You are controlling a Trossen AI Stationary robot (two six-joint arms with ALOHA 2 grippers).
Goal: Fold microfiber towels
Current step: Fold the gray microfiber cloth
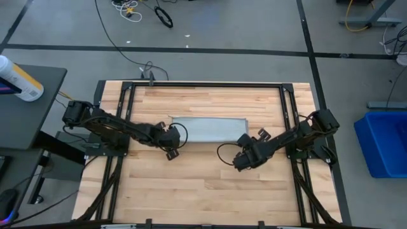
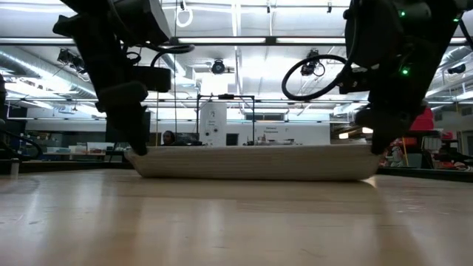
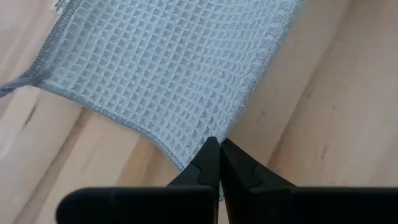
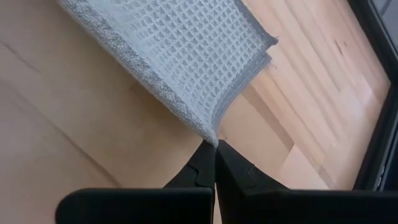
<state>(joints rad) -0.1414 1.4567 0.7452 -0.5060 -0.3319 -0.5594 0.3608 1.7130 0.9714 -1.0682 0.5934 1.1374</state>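
From above: lies as a long narrow band, the pale grey-blue towel (image 1: 208,130), already doubled over, near the far middle of the wooden desk (image 1: 203,191). Sits at its near left corner, the left gripper (image 1: 170,141); at its near right corner, the right gripper (image 1: 245,156).

At desk height: reads as a low, flat, ribbed slab resting on the boards, the towel (image 2: 255,161), with a dark arm coming down at each end.

Through the left wrist camera: shows a waffle weave of small square cells, a thin stitched hem and a loose thread at one corner. Jaws of the left gripper (image 3: 220,163) clenched to a narrow seam, right at the hem corner of the towel (image 3: 168,68); appear to pinch that corner, though the cloth between them is hidden.

Through the right wrist camera: two stacked layers visible at the corner of the towel (image 4: 180,56), edges slightly offset. Jaws of the right gripper (image 4: 215,163) likewise clenched at the corner tip, seemingly nipping it.

For a clean next fold, probably best to catch both layers in each pinch, lift both corners evenly, keep the near edge taut between them, and lay it square onto the far edge; soft, limp cloth likely to sag or skew otherwise.
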